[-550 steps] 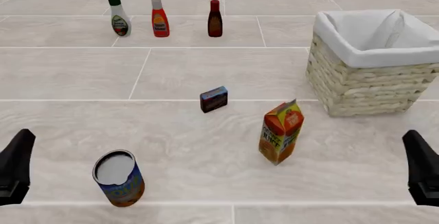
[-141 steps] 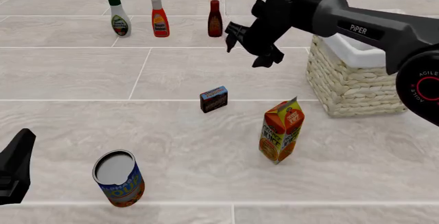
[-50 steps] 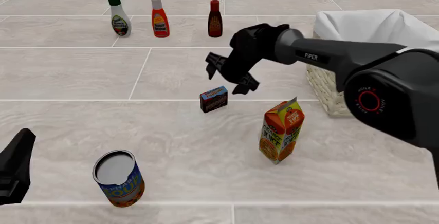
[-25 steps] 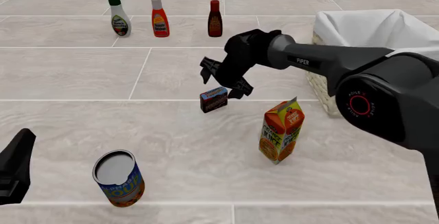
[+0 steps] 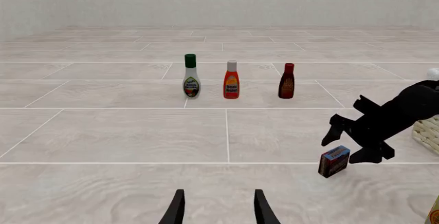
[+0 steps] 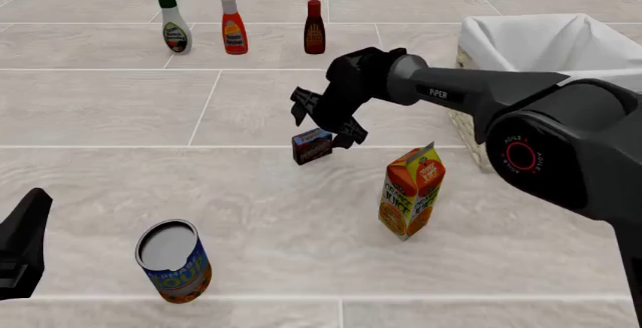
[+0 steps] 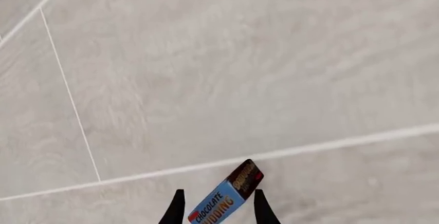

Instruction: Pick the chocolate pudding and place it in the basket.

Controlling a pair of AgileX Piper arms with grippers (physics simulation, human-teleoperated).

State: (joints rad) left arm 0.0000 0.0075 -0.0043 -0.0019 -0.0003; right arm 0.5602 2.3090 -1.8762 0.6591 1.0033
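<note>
The chocolate pudding (image 6: 312,146), a small dark box with blue edges, stands on the floor near the middle. My right gripper (image 6: 323,123) hangs open just above it, one finger on each side of its upper end. The right wrist view shows the pudding (image 7: 226,201) between the two fingertips (image 7: 177,207), with small gaps on both sides. The basket (image 6: 522,117), pale wicker with white lining, stands at the right. My left gripper (image 5: 218,208) is open and holds nothing, low at the near left (image 6: 22,245). From the left wrist view the pudding (image 5: 334,161) sits under the right gripper (image 5: 357,142).
An orange juice carton (image 6: 410,192) stands near right of the pudding. A blue-and-orange can (image 6: 174,260) is at the near left. Three bottles stand in a far row: green-capped (image 6: 173,21), orange (image 6: 234,27) and dark red (image 6: 315,28).
The right arm swung in from the right, then came down and left over the last second. Its open fingers now straddle the pudding. The left arm has not moved.
</note>
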